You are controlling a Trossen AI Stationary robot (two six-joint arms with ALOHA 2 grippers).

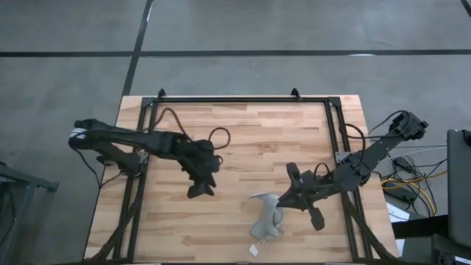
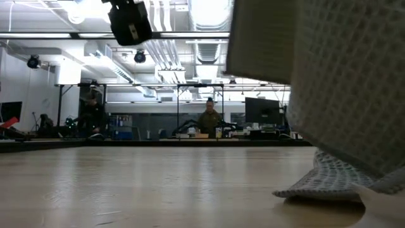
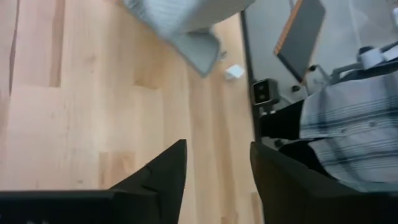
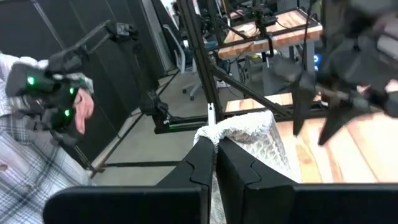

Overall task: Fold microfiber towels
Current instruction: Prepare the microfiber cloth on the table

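Note:
The grey-green microfiber towel (image 1: pixel 266 217) hangs bunched near the table's front right, and its lower end lies on the wood (image 2: pixel 329 183). My right gripper (image 1: pixel 283 197) is shut on its top, reaching in from the table's right. My left gripper (image 1: pixel 200 188) hovers open over bare wood to the towel's left, with nothing between its fingers (image 3: pixel 177 168). In the left wrist view the towel (image 3: pixel 180 25) lies well ahead of the fingers. A small white tag (image 1: pixel 254 250) lies by the towel's lower corner. My right gripper pinches a bunched upper part of the towel (image 4: pixel 231 132) between its two shut fingers; how many layers, I cannot tell. The fingers come nearly level from the table's right side. The towel hangs slack below them, its lower end (image 1: pixel 266 234) resting on the table.
A black frame (image 1: pixel 243 100) runs along the table's far edge and down both sides. The wood between the two arms and toward the far edge is bare. A person in a plaid shirt (image 3: pixel 348 118) stands past the near edge, holding controllers (image 4: pixel 53 93).

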